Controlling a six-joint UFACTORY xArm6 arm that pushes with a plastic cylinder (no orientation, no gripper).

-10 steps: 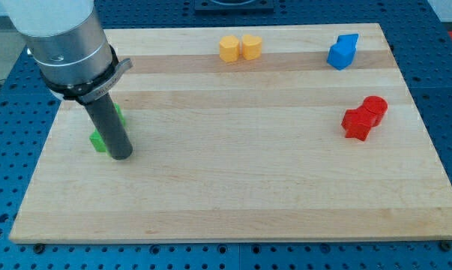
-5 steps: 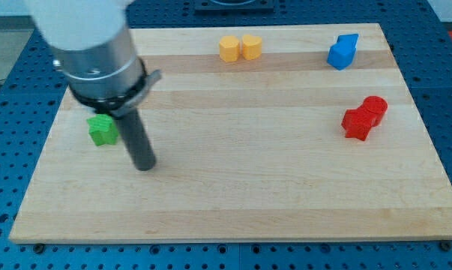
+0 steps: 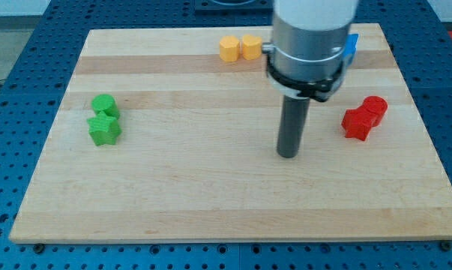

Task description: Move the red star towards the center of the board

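Jaws are absent: this arm ends in a rod, so nothing opens or grips. Camera view: my tip rests on the wooden counter right of centre, apart from every block. To its right lies the red star, touching a red cylinder. Star not yet pushed; the whole move remains.

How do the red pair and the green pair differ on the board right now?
The red star and red cylinder sit at the view's right, close to my tip; the green star and green cylinder sit at the view's left, far from it. The red pair lies on a diagonal, the green pair stacks nearly vertically in the view. Both pairs touch, star nearer the view's bottom.
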